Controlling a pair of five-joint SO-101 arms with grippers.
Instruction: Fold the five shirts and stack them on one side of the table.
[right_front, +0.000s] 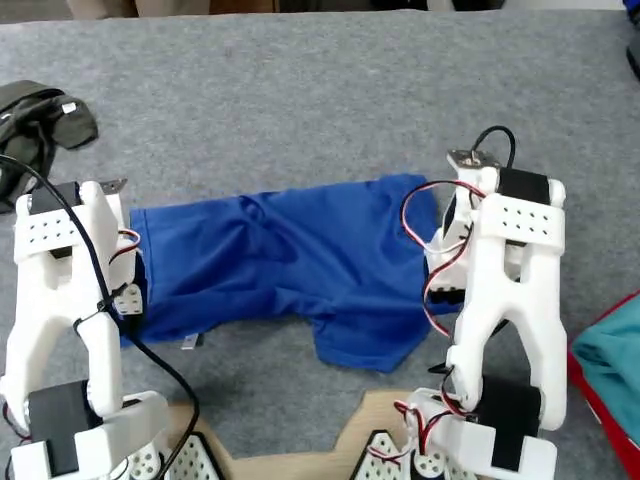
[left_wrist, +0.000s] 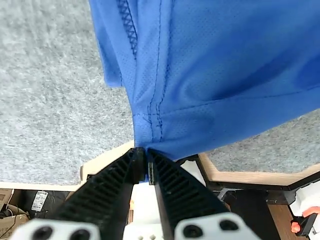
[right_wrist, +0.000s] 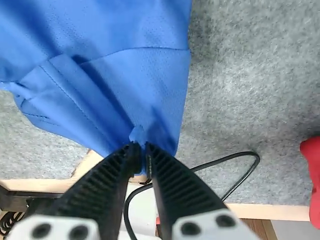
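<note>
Grey table bears one blue shirt, clamped by left end effector and right end effector.

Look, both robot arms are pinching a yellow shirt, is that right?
No. The shirt is blue, not yellow, as the high view shows. Both arms do pinch it: the left end effector and the right end effector grip its edge.
</note>
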